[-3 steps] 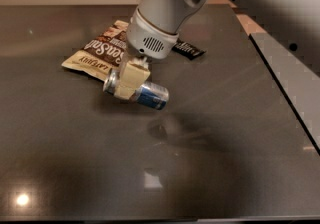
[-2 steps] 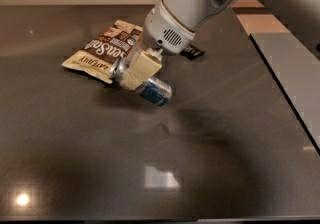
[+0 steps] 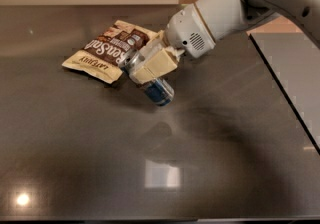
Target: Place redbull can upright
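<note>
Lying toward the back left of the dark, glossy table (image 3: 75, 133) is a brown-and-cream snack bag (image 3: 106, 53), flat on its back with its printed face up. Its right edge runs in behind the claw.

Just right of the bag, the gripper (image 3: 143, 70) reaches down and leftward from the white arm (image 3: 220, 15). Its cream-coloured fingers (image 3: 156, 64) are drawn in tight against the sides of the redbull can (image 3: 159, 91), which sits clamped between them. The near finger covers the can's middle.

The can is slim and small, and it is tilted rather than upright. One end points up and left toward the bag, where a sliver of silver shows past the finger. The other end points down and right toward the table. That lower end is the plainest part: a blue panel with a lighter silver patch and a rounded rim. No red mark is visible from this angle. Whether the lower end touches the table cannot be told, though a soft shadow lies right beneath it.

Further right, the arm's thick white wrist rises to the top right corner. Past it, a lighter grey surface (image 3: 292, 73) borders the table's right edge.
</note>
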Controlling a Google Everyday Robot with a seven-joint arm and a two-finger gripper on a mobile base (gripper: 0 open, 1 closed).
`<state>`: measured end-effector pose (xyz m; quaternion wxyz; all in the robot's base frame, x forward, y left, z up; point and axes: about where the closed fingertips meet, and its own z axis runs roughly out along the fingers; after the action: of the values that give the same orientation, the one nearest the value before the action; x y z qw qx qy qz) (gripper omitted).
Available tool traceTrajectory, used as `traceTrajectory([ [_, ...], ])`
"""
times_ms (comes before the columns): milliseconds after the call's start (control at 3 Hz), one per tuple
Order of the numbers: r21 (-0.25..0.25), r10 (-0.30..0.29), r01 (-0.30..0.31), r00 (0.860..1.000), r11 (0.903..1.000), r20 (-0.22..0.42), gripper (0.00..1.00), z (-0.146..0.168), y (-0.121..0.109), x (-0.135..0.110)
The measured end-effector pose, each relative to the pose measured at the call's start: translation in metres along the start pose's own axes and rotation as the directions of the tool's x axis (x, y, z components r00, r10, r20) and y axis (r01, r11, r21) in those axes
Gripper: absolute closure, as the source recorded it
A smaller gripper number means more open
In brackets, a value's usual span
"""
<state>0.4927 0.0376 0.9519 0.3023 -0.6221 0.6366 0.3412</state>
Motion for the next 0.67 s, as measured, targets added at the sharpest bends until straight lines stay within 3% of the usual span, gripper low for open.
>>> traceTrajectory([
  [333, 0.008, 0.011, -0.012, 0.994, 0.9999, 0.108, 1.00, -0.007, -0.001, 0.009],
  [667, 0.016, 0.020, -0.024, 0.979, 0.9996, 0.203, 1.00, -0.013, -0.002, 0.022],
])
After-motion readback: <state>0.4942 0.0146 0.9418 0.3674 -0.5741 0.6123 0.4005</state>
